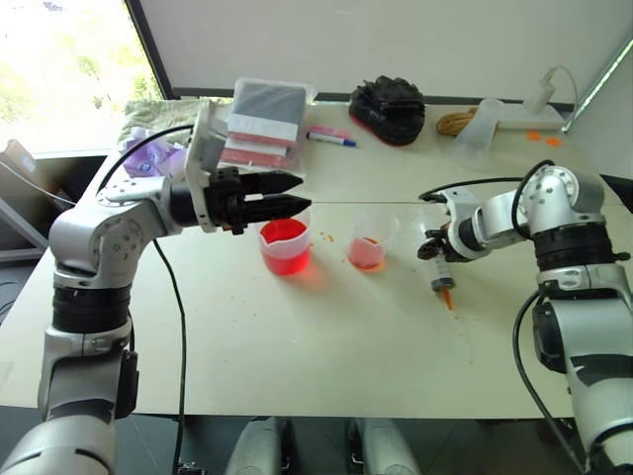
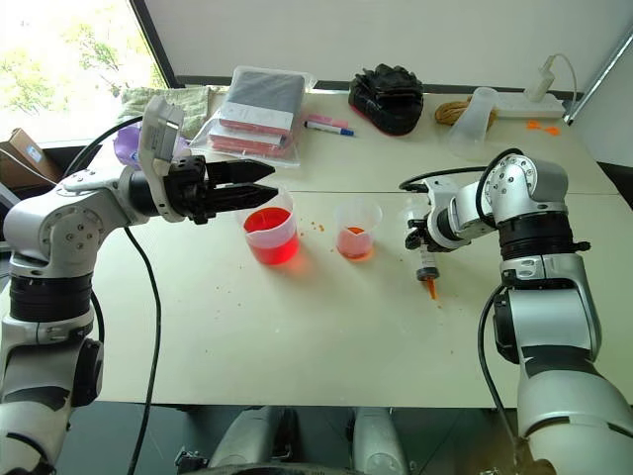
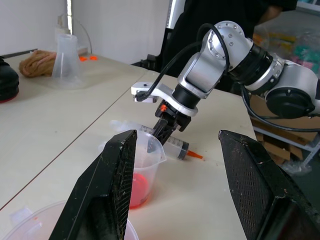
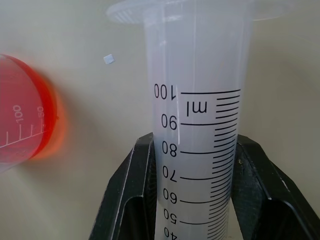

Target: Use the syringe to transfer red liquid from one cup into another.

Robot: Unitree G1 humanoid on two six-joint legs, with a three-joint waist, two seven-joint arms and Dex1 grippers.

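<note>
surface: pale beige table (image 1: 326, 346) beside a bright window, with clutter along the far edge and small orange specks scattered near the cups.
right gripper: right gripper (image 4: 192, 165) is clenched around the barrel of the syringe (image 2: 426, 265), well to the robot's right of both cups.
syringe: it lies nearly flat on the tabletop, its orange-red tip toward the table's near edge; the barrel looks clear, with no red visible in it.
left gripper: left gripper (image 1: 282, 195) hangs released, fingers wide apart, level above the larger beaker (image 1: 285, 246) and holding nothing.
red liquid: red liquid (image 2: 271, 240) stands deep in the lipped beaker; the smaller cup (image 2: 357, 229) just beside it shows a shallow pale pink-orange layer.
step in hand: judged as gripping the syringe where it lies on the table; whether it goes to draw or has just emptied cannot be told.
doing it well: bring the barrel near upright, lift the tip over the rim without knocking the light cup, and centre it before working the plunger.
free hand: it could steady the beaker or work the plunger.
writing: barrel scale reads "ml" with 100, 90, 80, 70, 60, 50, 40; the cup in the right wrist view shows 100 and 50.
brands: none legible.
</note>
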